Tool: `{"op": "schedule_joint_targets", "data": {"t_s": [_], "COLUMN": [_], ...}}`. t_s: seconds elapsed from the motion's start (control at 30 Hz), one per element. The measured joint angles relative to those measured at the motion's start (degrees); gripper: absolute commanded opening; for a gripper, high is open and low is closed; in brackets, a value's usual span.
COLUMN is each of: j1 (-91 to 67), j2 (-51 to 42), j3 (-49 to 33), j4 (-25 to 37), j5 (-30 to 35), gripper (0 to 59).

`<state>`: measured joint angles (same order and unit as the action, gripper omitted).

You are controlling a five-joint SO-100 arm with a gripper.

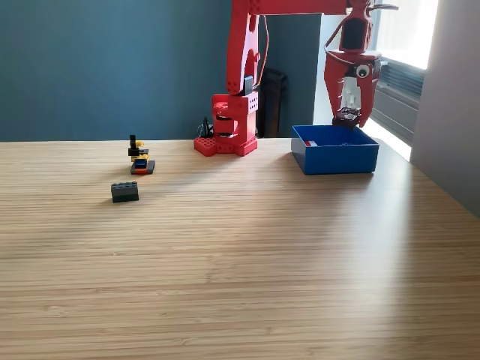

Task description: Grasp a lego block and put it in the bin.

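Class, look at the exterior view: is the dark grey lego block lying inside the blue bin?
No. The dark grey lego block lies on the table, far to the exterior view's left of the bin.

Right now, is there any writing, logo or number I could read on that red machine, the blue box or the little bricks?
None can be read.
Red arm and its claw: no label or number shows.
Blue bin: plain walls; the small red and white piece inside is too small to tell.
Dark grey lego block and small toy figure: too small to show any text.
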<state>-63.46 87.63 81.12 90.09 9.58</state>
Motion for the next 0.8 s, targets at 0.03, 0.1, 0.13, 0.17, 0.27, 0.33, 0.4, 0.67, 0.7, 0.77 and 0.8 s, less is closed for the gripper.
{"op": "schedule_joint_targets", "data": {"t_s": [0.03,0.1,0.13,0.17,0.27,0.33,0.4,0.67,0.7,0.77,0.8], "j1": [-0.97,-2.29,-2.90,-3.60,-5.10,-5.45,-5.54,-5.54,-5.54,-5.54,-5.54], "j2": [0.00,0.00,0.00,0.00,0.00,0.00,0.00,0.00,0.00,0.00,0.00], "j3": [0.79,2.11,2.64,2.99,4.04,4.22,4.39,4.39,4.39,4.39,4.39], "j4": [0.00,0.00,0.00,0.00,0.00,0.00,0.00,0.00,0.00,0.00,0.00], "j5": [0.09,0.26,0.26,0.44,0.26,0.26,0.00,-2.37,-2.46,-2.55,-2.55], "gripper": [0.0,0.0,0.0,0.0,0.0,0.0,1.4,21.6,21.6,21.4,21.0]}}
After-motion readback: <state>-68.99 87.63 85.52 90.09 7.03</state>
